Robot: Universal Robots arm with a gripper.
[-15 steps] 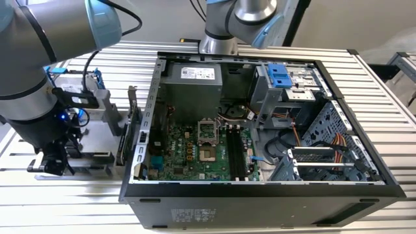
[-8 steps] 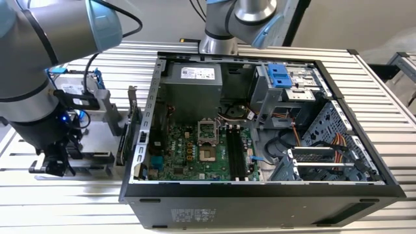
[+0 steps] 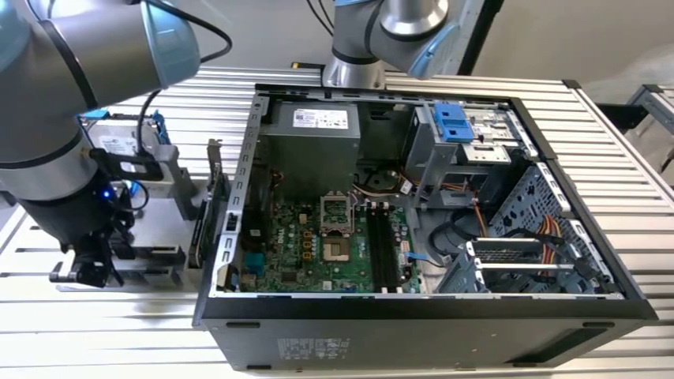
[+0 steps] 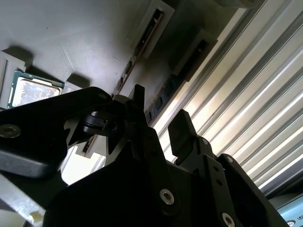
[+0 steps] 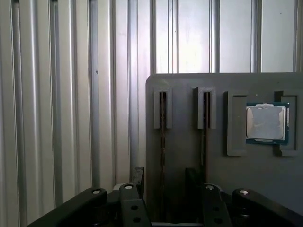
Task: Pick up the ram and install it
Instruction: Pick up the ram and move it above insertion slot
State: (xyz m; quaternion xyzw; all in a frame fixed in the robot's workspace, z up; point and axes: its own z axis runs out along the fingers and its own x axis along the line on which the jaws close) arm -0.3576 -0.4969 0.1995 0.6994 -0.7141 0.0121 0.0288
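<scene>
Two dark ram strips stand on edge in slotted holders on a grey plate (image 5: 184, 156). My gripper (image 5: 164, 182) is open. Its black fingers (image 5: 138, 176) sit on either side of the ram (image 5: 162, 137) that is farther from the processor chip. In the second wrist view that ram (image 4: 176, 78) runs into the gap of the gripper (image 4: 160, 111). I cannot tell whether a finger touches it. The second ram strip (image 5: 204, 132) stands just outside one finger. In the exterior view the gripper (image 3: 90, 268) hangs low over the grey plate (image 3: 158, 237), at the left of the open computer case (image 3: 421, 316).
A processor chip (image 5: 266, 122) lies in a recess on the plate, beyond the second strip. A silver hard drive (image 3: 125, 142) with blue rails stands at the plate's far end. Inside the case lies the green motherboard (image 3: 300, 245) with long black memory slots (image 3: 384, 249). A ribbed metal table (image 3: 106, 339) lies underneath.
</scene>
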